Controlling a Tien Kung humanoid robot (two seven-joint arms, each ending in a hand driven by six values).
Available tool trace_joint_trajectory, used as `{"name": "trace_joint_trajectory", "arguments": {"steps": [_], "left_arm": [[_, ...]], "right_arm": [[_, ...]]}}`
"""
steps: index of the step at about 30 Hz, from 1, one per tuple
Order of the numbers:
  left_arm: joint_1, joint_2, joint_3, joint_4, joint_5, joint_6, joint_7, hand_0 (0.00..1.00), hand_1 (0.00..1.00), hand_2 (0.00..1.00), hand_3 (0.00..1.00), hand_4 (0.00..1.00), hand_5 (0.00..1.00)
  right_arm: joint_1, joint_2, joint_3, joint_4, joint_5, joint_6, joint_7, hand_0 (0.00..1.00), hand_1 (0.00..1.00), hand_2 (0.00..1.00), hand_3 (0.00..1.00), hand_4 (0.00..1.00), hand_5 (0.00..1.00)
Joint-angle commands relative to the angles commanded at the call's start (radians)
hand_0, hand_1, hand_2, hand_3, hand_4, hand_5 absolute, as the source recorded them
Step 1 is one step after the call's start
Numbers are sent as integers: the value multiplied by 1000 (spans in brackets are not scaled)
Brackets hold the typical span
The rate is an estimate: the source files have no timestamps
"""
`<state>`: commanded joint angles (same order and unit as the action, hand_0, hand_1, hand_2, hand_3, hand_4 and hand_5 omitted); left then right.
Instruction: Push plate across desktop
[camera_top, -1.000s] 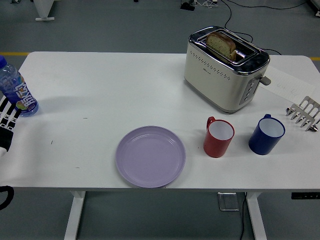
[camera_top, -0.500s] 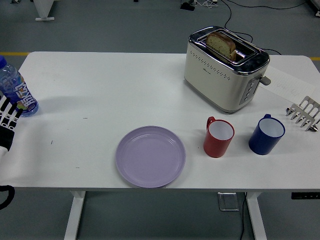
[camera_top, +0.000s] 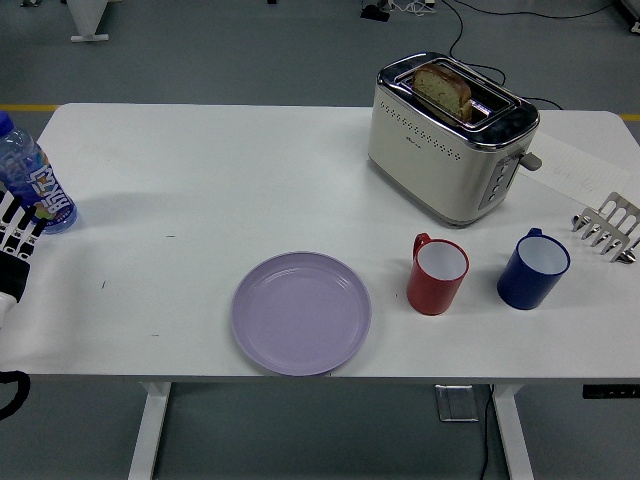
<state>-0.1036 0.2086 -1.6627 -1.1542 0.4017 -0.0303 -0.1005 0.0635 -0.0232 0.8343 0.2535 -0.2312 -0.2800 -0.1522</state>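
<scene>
A lilac plate (camera_top: 301, 313) lies flat near the front edge of the white table (camera_top: 230, 170), a little left of centre. My left hand (camera_top: 14, 243) shows only partly at the far left edge, well left of the plate and just below a water bottle. It holds nothing that I can see. My right hand is out of view.
A blue-capped water bottle (camera_top: 32, 178) stands at the left edge. A cream toaster (camera_top: 449, 140) with a bread slice stands at the back right. A red mug (camera_top: 438, 273) and a blue mug (camera_top: 534, 268) stand right of the plate. A metal toast rack (camera_top: 608, 227) is at the right edge.
My left hand has shifted very slightly at the left edge. Nothing else has moved.
</scene>
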Motion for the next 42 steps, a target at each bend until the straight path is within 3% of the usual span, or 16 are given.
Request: {"name": "trace_joint_trajectory", "arguments": {"steps": [42], "left_arm": [[4, -4, -7, -1, 2, 5, -3, 803, 812, 790, 756, 550, 998]], "right_arm": [[-3, -1, -3, -1, 0, 3, 1, 590, 523, 608, 593, 361, 535]]}}
